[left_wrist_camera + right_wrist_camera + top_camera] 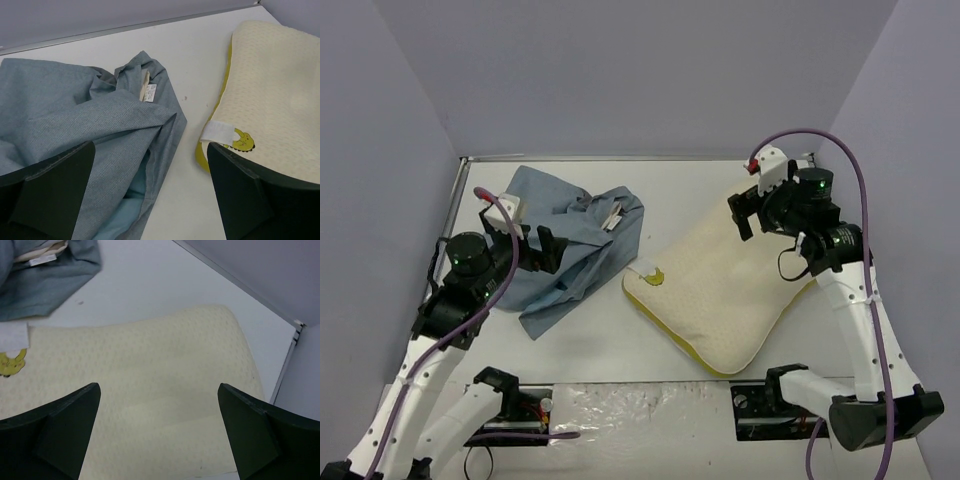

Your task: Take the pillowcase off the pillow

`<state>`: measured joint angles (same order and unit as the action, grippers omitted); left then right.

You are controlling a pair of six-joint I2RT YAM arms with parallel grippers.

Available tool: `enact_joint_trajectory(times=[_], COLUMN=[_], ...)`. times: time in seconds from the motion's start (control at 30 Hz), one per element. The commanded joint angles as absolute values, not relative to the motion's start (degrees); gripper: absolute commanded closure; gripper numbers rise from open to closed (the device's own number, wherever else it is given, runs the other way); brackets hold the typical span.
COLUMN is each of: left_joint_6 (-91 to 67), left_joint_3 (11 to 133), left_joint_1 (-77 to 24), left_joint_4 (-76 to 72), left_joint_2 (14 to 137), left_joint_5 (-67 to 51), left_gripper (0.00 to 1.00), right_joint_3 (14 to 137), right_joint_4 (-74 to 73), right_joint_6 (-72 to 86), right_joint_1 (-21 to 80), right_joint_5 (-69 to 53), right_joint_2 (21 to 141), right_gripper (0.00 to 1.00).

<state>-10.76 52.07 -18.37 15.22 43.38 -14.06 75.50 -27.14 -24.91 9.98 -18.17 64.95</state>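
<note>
- The limp, wrinkled blue-grey fabric pillowcase point(575, 240) lies crumpled on the far-left part of the white table point(680, 190), completely off the cushion (one open fold shows a paler blue inside).
- A small white tag point(149, 92) sits on a fold near the top of the heap.
- The plump, rectangular cream pillow point(730, 290), with its dimpled quilted surface, lies bare to the right of centre. It is set at a slant, and a brighter yellow edge runs along its near side.
- The pillow's left corner is just beside the pillowcase, and the left wrist view shows a strip of bare table between them.
- That corner carries a white label point(220, 132) with a little yellow figure next to it.
- The left arm rises from its base at the near-left, bends at the elbow and reaches inward. Its wrist is turned so the fingers point right, toward the pillow.
- The left gripper point(545, 250) hangs over the middle of the pillowcase with its jaws spread wide and nothing pinched between them (cloth under one finger, the pillow's corner beyond the other).
- The right arm climbs from its base along the table's right side, then folds back leftward at the top. A purple cable point(860, 190) arches over it.
- The right gripper point(745, 212) is poised above the pillow's far-right end, tilted down at it. Its jaws are also wide apart and hold nothing (only quilted cream shows between the fingers).
</note>
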Motion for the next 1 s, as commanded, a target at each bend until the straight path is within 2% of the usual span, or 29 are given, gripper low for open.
enact_joint_trajectory(times=[0.0,0.13,0.33,0.6,0.97], left_joint_6=[-7.39,-5.98,-6.59,-6.68,-6.5], left_joint_3=[52.56,49.75,45.44,45.61,45.35], left_joint_1=[-18.63,-19.33,-20.39,-21.27,-22.59], left_joint_4=[19.6,19.69,18.37,18.72,18.63], left_joint_2=[38.86,34.29,27.08,27.77,27.69], left_joint_5=[-11.87,-9.33,-3.96,-6.06,-6.77], left_gripper=[0.06,0.06,0.06,0.06,0.06], right_joint_3=[71.2,65.67,59.25,52.74,46.94], right_joint_4=[-17.32,-14.16,-12.22,-9.41,-5.98], right_joint_6=[-14.23,-16.87,-7.4,2.72,0.7], right_joint_1=[10.02,8.0,1.69,-4.39,-7.56], right_joint_5=[-6.09,-3.17,-1.67,-0.35,-1.76], right_joint_2=[62.42,56.18,49.4,42.81,39.38], right_gripper=[0.0,0.0,0.0,0.0,0.0])
